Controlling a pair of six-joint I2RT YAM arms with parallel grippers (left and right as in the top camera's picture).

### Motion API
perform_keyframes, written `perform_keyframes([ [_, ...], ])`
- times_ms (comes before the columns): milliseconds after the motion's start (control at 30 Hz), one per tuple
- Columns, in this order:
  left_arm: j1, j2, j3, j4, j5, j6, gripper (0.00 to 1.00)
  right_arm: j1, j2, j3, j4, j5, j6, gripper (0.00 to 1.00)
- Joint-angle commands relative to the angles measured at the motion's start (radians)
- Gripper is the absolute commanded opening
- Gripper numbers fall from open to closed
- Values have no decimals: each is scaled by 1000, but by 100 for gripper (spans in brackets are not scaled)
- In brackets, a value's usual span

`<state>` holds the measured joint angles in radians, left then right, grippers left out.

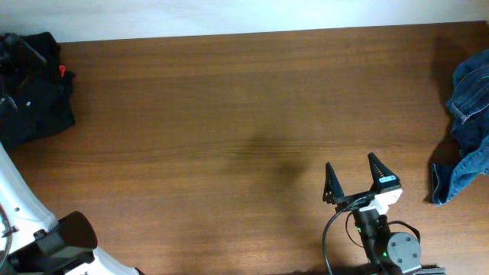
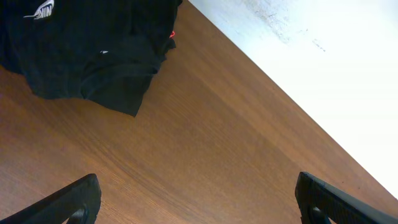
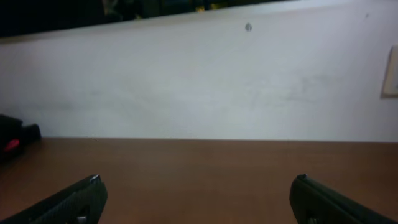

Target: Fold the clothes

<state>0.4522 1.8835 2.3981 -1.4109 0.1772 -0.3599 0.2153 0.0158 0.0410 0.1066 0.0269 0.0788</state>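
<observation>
Though partly off-frame, black clothes [image 1: 34,92]; denim garment [image 1: 469,114] too.

Table [image 1: 229,114] mid free; black clothes [image 1: 34,92] block left edge, denim heap [image 1: 467,114] rt edge.

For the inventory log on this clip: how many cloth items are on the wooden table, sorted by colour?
Black crumpled cloth pile: 1
Blue denim garment: 1
Total: 2

Blk clothes [image 1: 38,107], blue denim garment [image 1: 474,95], brown wood-grain table [image 1: 229,99]
</observation>
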Motion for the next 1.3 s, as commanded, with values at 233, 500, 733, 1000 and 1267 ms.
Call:
perform_keyframes([
  [233, -3, 1, -6, -1, 10, 6, 99, -8, -13, -35, -53, 8, -49, 99],
  [500, -3, 1, -6, -1, 10, 6, 99, -8, -13, -35, -185, 8, -94, 99],
  [733, -3, 1, -6, -1, 10, 6, 100, -8, -12, -35, -185, 8, -94, 99],
  [1000, -3, 1, -6, 0, 10, 6, 99, -8, -12, -35, -185, 8, -94, 99],
  [1267, -3, 1, -6, -1, 10, 6, 99, -8, -12, -35, -185, 8, -94, 99],
])
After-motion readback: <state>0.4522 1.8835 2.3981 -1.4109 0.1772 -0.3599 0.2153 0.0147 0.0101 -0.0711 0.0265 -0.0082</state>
